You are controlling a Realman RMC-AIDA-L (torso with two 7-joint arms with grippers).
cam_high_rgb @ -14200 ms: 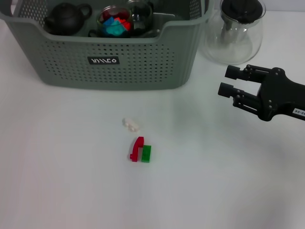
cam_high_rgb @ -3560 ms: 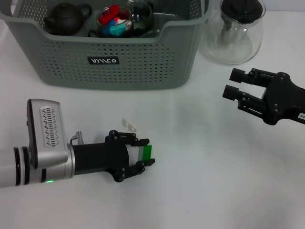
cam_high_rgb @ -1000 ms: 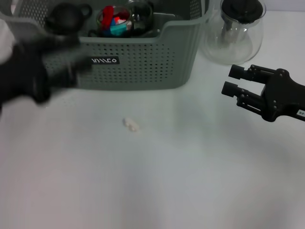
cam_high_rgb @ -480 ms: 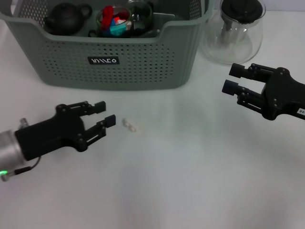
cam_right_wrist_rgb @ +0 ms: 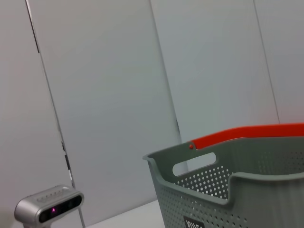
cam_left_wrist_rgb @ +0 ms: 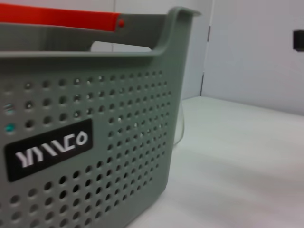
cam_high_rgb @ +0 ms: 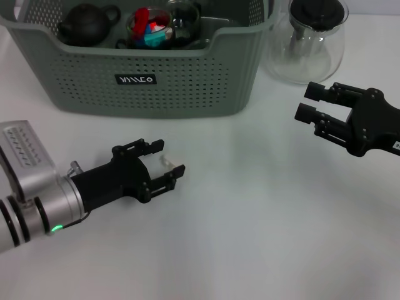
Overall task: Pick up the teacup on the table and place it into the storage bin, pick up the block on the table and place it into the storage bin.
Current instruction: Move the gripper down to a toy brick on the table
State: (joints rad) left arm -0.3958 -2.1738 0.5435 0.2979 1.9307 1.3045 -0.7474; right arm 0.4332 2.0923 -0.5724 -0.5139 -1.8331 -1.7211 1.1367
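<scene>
**Left claw reaching for the last block on the table**

Progress, judged from the head view: the storage bin is sitting at the far side of the white table and is already holding a dark teapot, a glass cup filled with red and blue blocks, and a second clear glass beside it. No teacup is showing on the table itself, so that half of the job looks finished. One piece is lying outside the bin: a small white block, out on the open table in front of the bin's labelled wall. That appears to be what is left.

The left gripper is lying low over the table, fingers spread and holding nothing. The white block is sitting between the two fingers, close to the tips; whether either finger is touching it I cannot tell. Closing on it looks like the next call.

The right gripper is hanging parked above the right side of the table, near a glass carafe that stands beside the bin. Its fingers are apart, nothing in them.

The left wrist view is showing the bin's perforated wall and black label, close up.
</scene>
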